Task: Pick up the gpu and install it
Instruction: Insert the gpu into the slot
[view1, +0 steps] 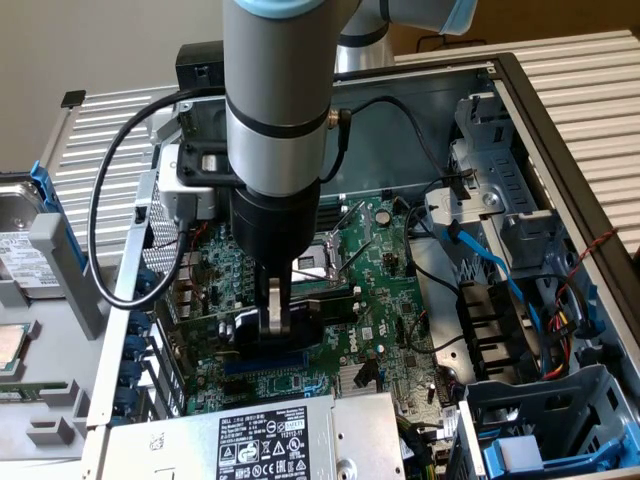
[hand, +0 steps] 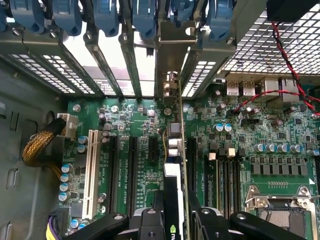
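Listing from the exterior view's left: hard drive (view1: 15, 245) outside the case; gripper (view1: 277, 318) clamped on the gpu (view1: 328, 306), card upright on edge over the motherboard (view1: 385, 290) slots, bracket at the rear openings; grey drive bay (view1: 505, 215).

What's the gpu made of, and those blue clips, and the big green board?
The gpu: thin green circuit board, likely fibreglass, with a matte black shroud that looks plastic and a dull silver bracket, probably metal. The blue clips: smooth, slightly glossy, likely moulded plastic. The big green board: the same green laminate look, dotted with shiny metal solder and parts.
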